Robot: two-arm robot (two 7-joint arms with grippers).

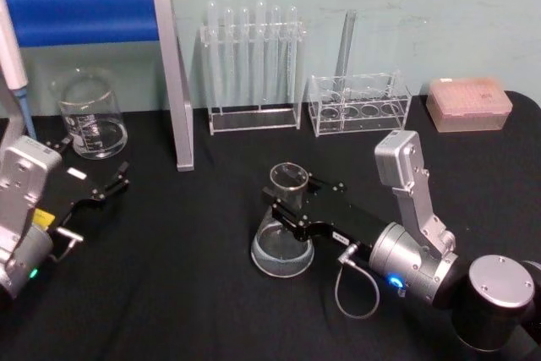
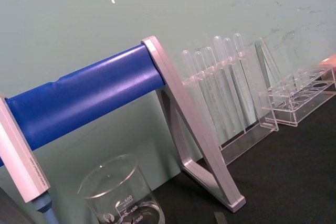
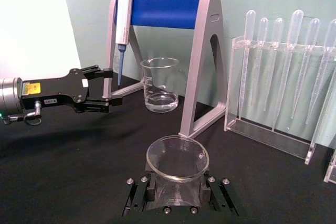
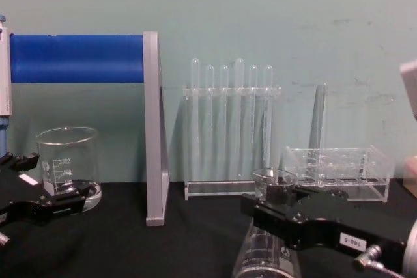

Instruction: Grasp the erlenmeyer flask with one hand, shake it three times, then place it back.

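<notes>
The erlenmeyer flask [image 1: 281, 249] is clear glass and stands upright on the black table, near the middle. My right gripper [image 1: 289, 188] reaches in from the right, its two black fingers closed on the flask's narrow neck just below the flared rim. In the right wrist view the flask's mouth [image 3: 177, 157] sits between the fingers [image 3: 137, 195]. From the chest, the gripper [image 4: 273, 203] crosses the flask [image 4: 264, 252] at neck height. My left gripper [image 1: 93, 160] rests open at the left, beside the beaker, holding nothing.
A glass beaker [image 1: 89, 116] stands at the back left under a blue-barred pipette stand [image 1: 93, 14]. Behind the flask stand a rack of droppers [image 1: 254, 65] and a low clear tube rack [image 1: 359, 106]. A pink tip box [image 1: 469, 103] sits at the far right.
</notes>
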